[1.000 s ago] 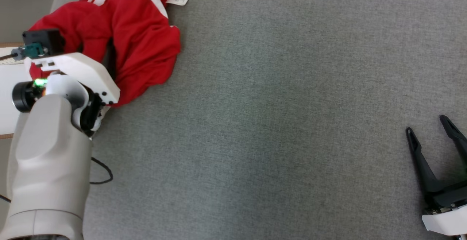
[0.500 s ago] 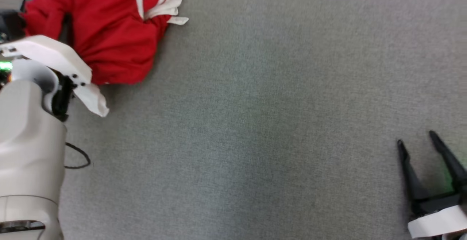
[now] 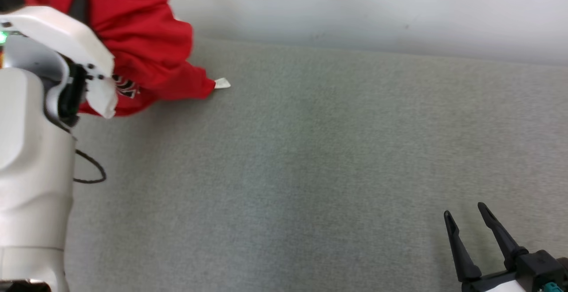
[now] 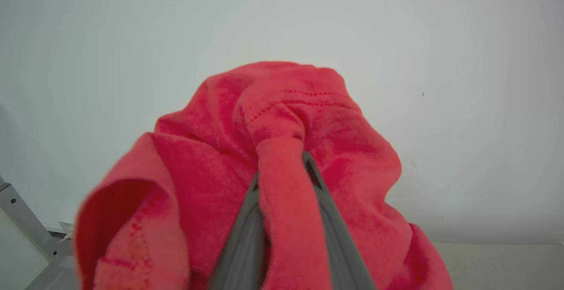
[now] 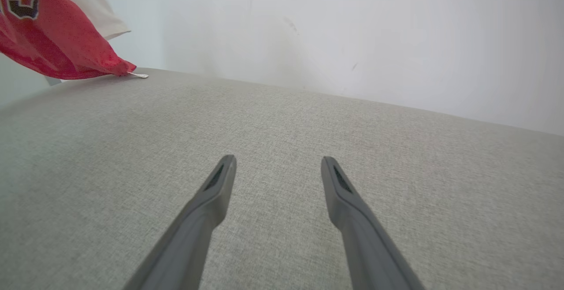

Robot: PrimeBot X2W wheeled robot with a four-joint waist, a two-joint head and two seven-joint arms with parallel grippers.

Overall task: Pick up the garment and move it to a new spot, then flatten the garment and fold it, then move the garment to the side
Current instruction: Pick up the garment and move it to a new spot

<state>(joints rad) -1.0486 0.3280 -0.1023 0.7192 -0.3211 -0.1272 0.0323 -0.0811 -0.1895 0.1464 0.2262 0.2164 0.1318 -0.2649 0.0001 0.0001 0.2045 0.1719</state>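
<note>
Your left gripper (image 4: 282, 169) pinches the red garment (image 3: 142, 39); your right gripper (image 3: 463, 211) stands wide.
At the far left, your left gripper's two fingers are clamped on a fold of the garment. It hangs bunched over the far left corner of the grey surface (image 3: 310, 172), with its lowest corner and white tag (image 3: 222, 83) touching the surface. At the lower right, your right gripper hovers with its fingers spread, holding nothing, well apart from the garment.

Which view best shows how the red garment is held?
The left wrist view: a fold of the garment is pinched between the left gripper's two fingers. The head view shows it hanging behind the left arm; the right wrist view shows a trailing corner touching the grey surface.
</note>
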